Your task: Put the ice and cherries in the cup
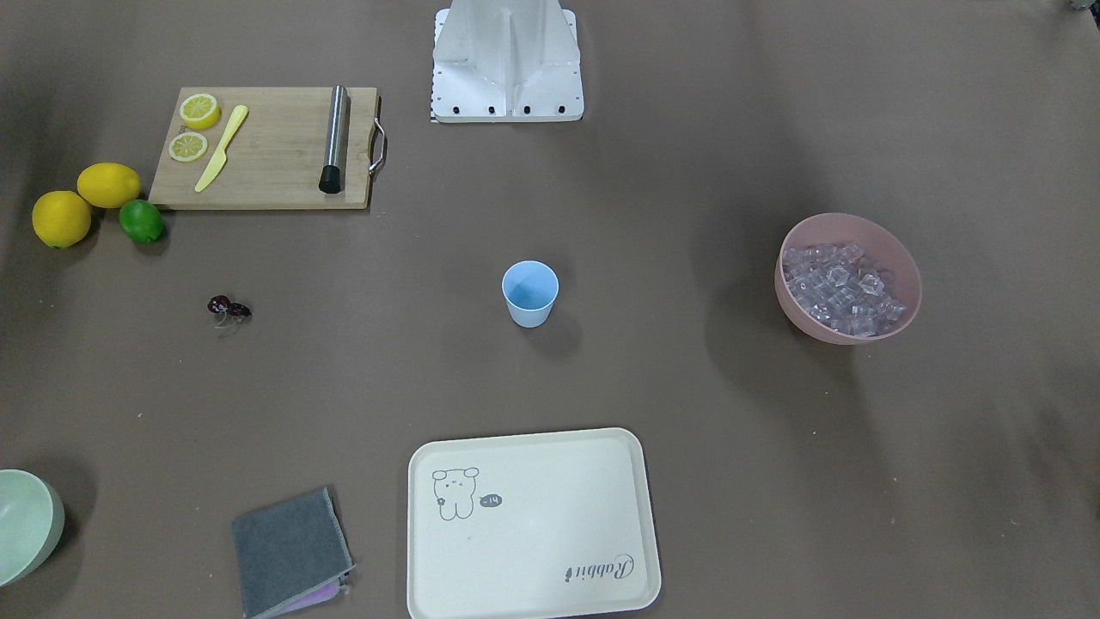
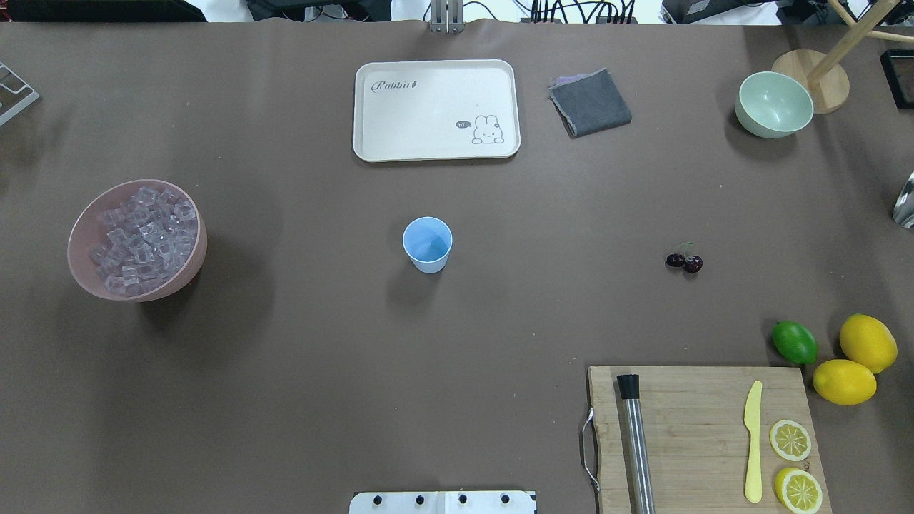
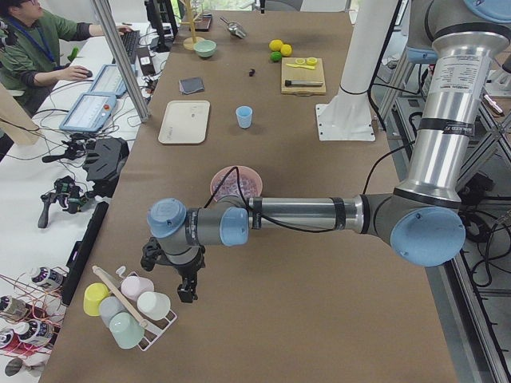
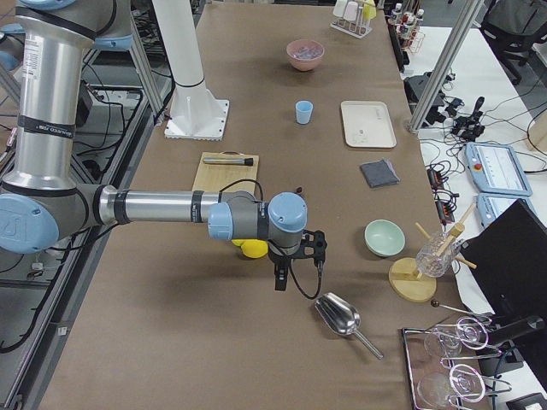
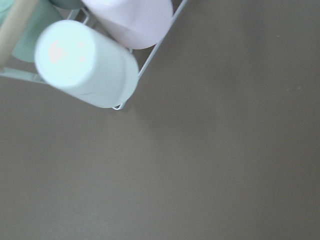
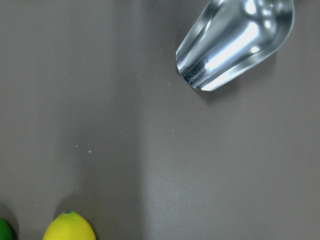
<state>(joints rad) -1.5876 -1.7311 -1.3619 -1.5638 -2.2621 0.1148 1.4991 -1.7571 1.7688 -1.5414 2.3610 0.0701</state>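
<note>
**Nothing begun: the cup is empty and both arms are out at the bench ends.**

The light blue cup [image 2: 427,244] stands upright and empty mid-bench [image 2: 285,343], apart from everything else. The ice [image 2: 143,239] is heaped in the pink bowl [image 2: 77,243] on the robot's left. The cherries [image 2: 684,262] lie loose on the robot's right, near the lime [image 2: 794,342] but not touching it. The left tool [image 3: 185,287] hangs beside a rack of cups [image 3: 132,307], and the right tool [image 4: 297,265] hovers near a metal scoop [image 4: 339,318]. Only the side cameras show them, so I cannot tell how far either is open, but both are empty (the wrist views show no fingers). The first pickup looks not yet started. The next move probably calls for a long reach inward, the right arm toward the cherries or the left toward the ice, followed by a careful pinch on small, slippery pieces.
</note>
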